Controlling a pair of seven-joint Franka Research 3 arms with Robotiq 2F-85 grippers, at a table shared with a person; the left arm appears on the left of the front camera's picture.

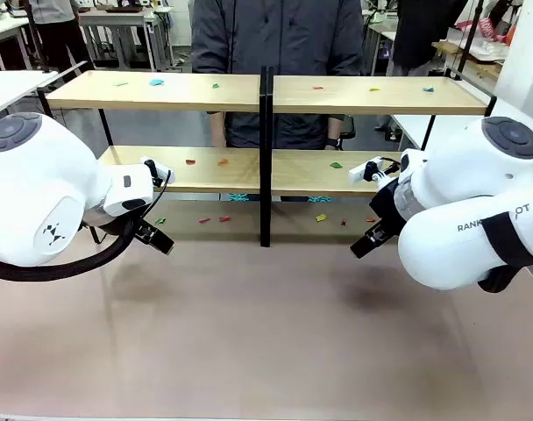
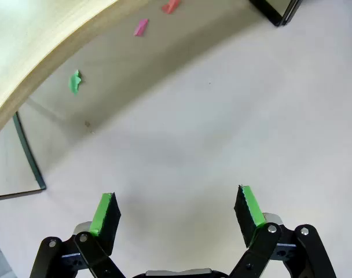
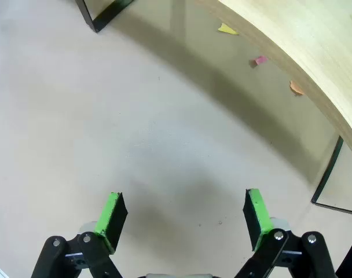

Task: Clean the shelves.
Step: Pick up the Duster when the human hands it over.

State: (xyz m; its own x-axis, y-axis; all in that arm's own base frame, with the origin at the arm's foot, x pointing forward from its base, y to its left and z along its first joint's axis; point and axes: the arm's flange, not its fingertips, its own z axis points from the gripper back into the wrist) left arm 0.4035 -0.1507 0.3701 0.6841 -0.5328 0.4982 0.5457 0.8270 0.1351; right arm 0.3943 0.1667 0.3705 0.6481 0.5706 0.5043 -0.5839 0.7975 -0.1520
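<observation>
The bare beige worktop [image 1: 266,351] lies nearest, running the full width of the scene. Just above it on the left, the left pincer [image 2: 176,204] hangs with its jaws spread wide. Its green pads [image 2: 104,213] face each other with nothing but worktop between them, so it has hold of nothing. On the right, the right pincer [image 3: 184,209] hangs the same way, jaws wide apart and empty. Each is just in front of the shelves [image 1: 205,171], one on either side of the middle, and touches neither board nor frame.

Beyond the pincers the shelves stand across the far part of the worktop. They are two long light-wood boards on a thin black frame, with a black upright [image 1: 266,149] at the centre.

Small coloured scraps [image 1: 203,220] lie on the worktop beneath the lower board. The left wrist view shows a green scrap [image 2: 75,81], a pink scrap [image 2: 140,26] and a red one at the picture's top edge. The right wrist view shows a yellow scrap [image 3: 226,28], a second pink one and an orange scrap [image 3: 296,88].

On the lower board, a red piece [image 1: 190,161] and an orange one lie left of the upright, and a green piece [image 1: 336,165] lies right of it. The top board carries a green, a blue and another green bit on its left half, and a red, a yellow and a teal bit on its right half.

Farthest off, a person [image 1: 266,39] in a dark grey jacket stands behind the shelves, near the middle.
</observation>
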